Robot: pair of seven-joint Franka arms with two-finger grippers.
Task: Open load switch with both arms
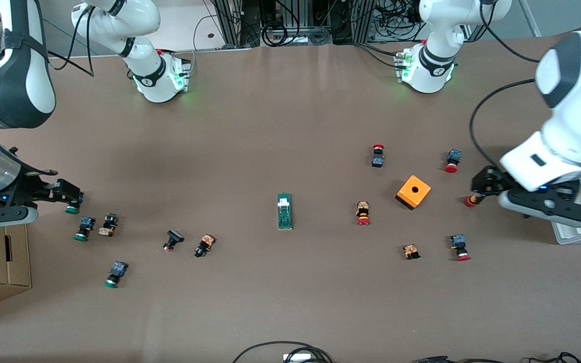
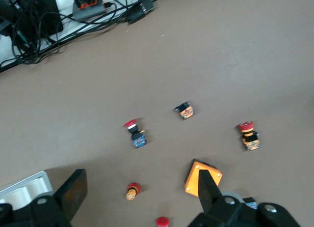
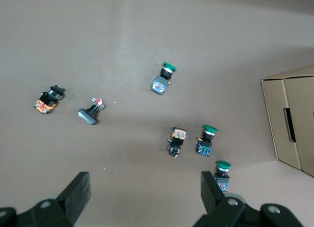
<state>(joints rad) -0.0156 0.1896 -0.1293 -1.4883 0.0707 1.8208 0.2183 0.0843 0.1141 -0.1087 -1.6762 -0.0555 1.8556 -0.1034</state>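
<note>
The load switch lies mid-table, long axis toward the front camera, roughly midway between the spread, empty left pincer and right pincer.

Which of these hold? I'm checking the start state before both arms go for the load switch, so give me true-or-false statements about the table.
1. The load switch lies alone mid-table, untouched. True.
2. The orange box sits toward the right arm's end. False: toward the left arm's end.
3. The right hand is open, empty. True.
4. The left hand grips the orange box. False: it is open, above the table.
5. The green-capped buttons lie beside the orange box. False: they are at the right arm's end.
</note>
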